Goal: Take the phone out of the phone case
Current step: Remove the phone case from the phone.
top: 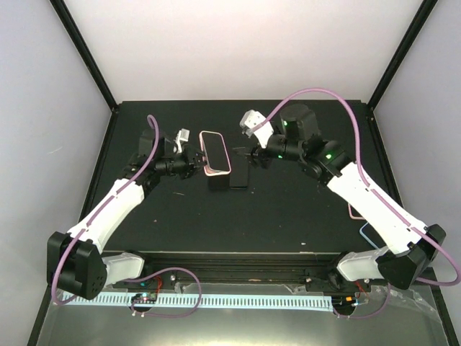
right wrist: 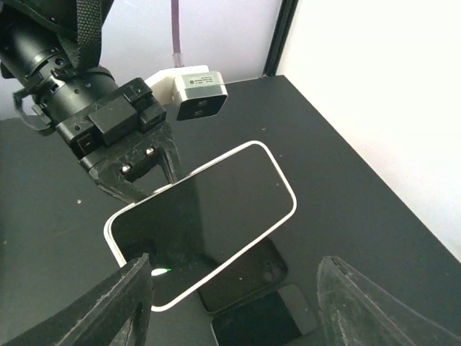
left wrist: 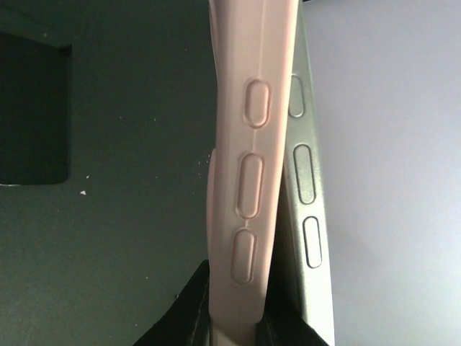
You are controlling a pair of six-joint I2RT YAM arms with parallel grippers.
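Closest to the left wrist camera is the side of the pink case (left wrist: 248,180), its three moulded button covers facing the lens. The grey edge of the phone (left wrist: 306,187) stands just beside it with its own buttons bared, so that long side looks already peeled off. The left gripper (right wrist: 148,171) is clamped tight on the case near one end and holds case and phone in the air, tilted, above the black table (top: 180,216). Two dark flat slabs (right wrist: 248,277) lie on the table right under them. The right gripper (right wrist: 232,263) has its jaws wide apart, both still short of the phone, gripping nothing. The case looks soft and rubbery: it should bend and stretch, and pads should hold it well. The phone is stiff, with a glossy glass face, likely slick and worth keeping from a drop. The best hold is probably across its two long metal edges where the case lip has come away, not on the glass, pulling it away from the held case.
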